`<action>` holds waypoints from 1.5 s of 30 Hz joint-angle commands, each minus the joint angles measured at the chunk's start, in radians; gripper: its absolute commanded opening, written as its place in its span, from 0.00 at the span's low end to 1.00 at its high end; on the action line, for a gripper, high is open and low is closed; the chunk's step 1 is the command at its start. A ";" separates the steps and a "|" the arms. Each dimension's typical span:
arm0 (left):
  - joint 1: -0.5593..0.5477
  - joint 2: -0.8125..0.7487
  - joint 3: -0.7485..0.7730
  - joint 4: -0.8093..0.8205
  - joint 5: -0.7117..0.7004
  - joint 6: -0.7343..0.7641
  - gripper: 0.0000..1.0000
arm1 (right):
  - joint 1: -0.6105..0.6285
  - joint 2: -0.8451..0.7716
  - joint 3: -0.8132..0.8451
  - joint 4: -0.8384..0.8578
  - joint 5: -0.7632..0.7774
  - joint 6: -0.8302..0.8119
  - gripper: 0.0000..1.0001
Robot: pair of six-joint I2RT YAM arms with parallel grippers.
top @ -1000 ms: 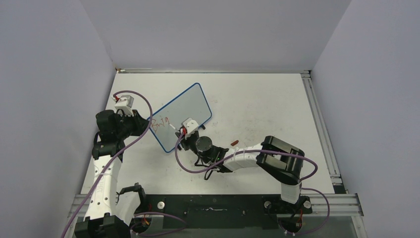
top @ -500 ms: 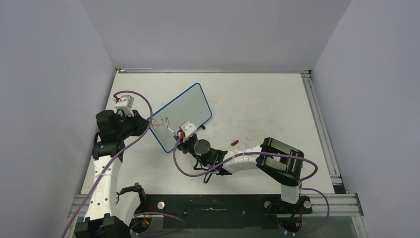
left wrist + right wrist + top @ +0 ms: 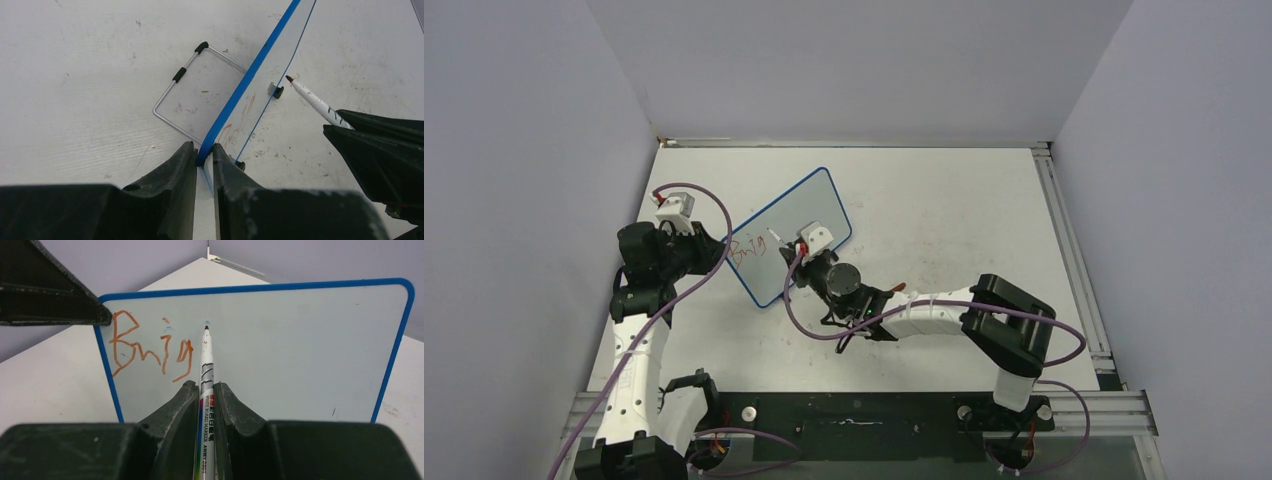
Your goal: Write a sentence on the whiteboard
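My right gripper [image 3: 206,386] is pinching the marker [image 3: 206,360], its tip aiming at the whiteboard [image 3: 300,350], toward the desk's [image 3: 944,200] left edge. My left gripper [image 3: 203,150] is pinching the whiteboard's edge.

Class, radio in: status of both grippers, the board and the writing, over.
Left gripper shut on whiteboard edge. Right gripper shut on marker, tip right of sentence "Brig". Nothing blocking.

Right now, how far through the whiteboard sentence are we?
Done: four red letters, "Brig", of the sentence at one end of the whiteboard. In hand: left gripper clamps the board's blue edge; right gripper holds the marker, tip poised just past the "g". Left: the rest of the sentence; most of the board is blank.
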 commanded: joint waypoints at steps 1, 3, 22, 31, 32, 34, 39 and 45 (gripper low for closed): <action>-0.001 -0.008 0.005 -0.021 -0.006 0.005 0.00 | -0.025 0.010 0.064 0.035 -0.033 -0.011 0.05; -0.001 -0.008 0.005 -0.021 -0.006 0.005 0.00 | -0.030 0.020 0.076 0.036 -0.044 -0.014 0.05; -0.001 -0.006 0.004 -0.021 -0.005 0.005 0.00 | -0.034 0.067 0.109 0.032 -0.076 -0.017 0.05; 0.000 -0.006 0.006 -0.020 -0.005 0.005 0.00 | -0.038 0.090 0.106 0.005 -0.073 -0.015 0.05; -0.001 -0.006 0.006 -0.021 -0.005 0.005 0.00 | -0.036 0.089 0.099 0.003 -0.072 -0.012 0.05; -0.001 -0.007 0.006 -0.021 -0.006 0.005 0.00 | -0.033 0.084 0.080 0.002 -0.068 -0.004 0.05; -0.001 -0.009 0.006 -0.021 -0.004 0.005 0.00 | -0.021 0.078 0.042 -0.001 -0.051 0.010 0.05; -0.002 -0.011 0.006 -0.019 -0.002 0.005 0.00 | -0.012 0.076 0.009 -0.001 -0.039 0.026 0.05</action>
